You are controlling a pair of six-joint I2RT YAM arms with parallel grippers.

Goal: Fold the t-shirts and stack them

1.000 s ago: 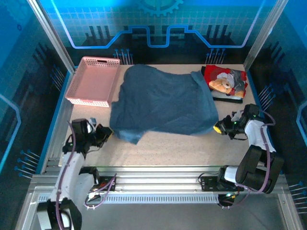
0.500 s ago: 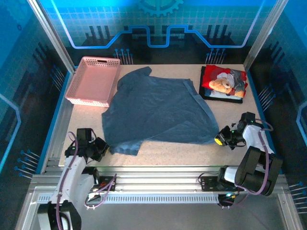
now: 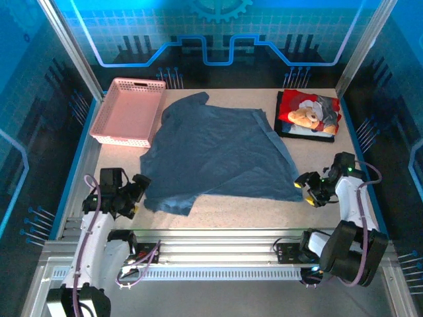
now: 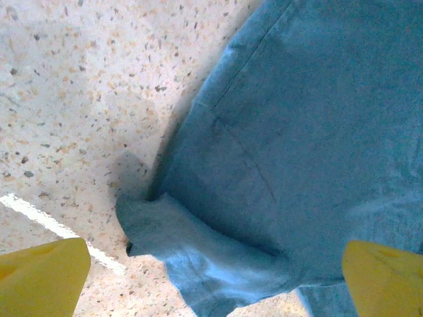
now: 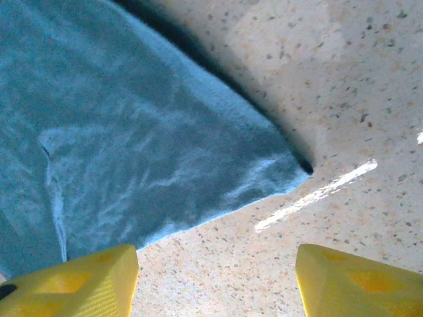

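Now dropped flat, the limp slate-blue t-shirt (image 3: 218, 155) lies released by left gripper (image 3: 137, 189) and right gripper (image 3: 305, 185), fingers apart on both, and is probably best pinched at its soft corners.

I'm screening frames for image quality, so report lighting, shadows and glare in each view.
Top external: sharp, table evenly lit, surround glowing blue. Left wrist: crisp; curled hem of the slate-blue shirt throws a dark shadow on the table. Right wrist: a glare streak crosses the table beside the shirt's corner.
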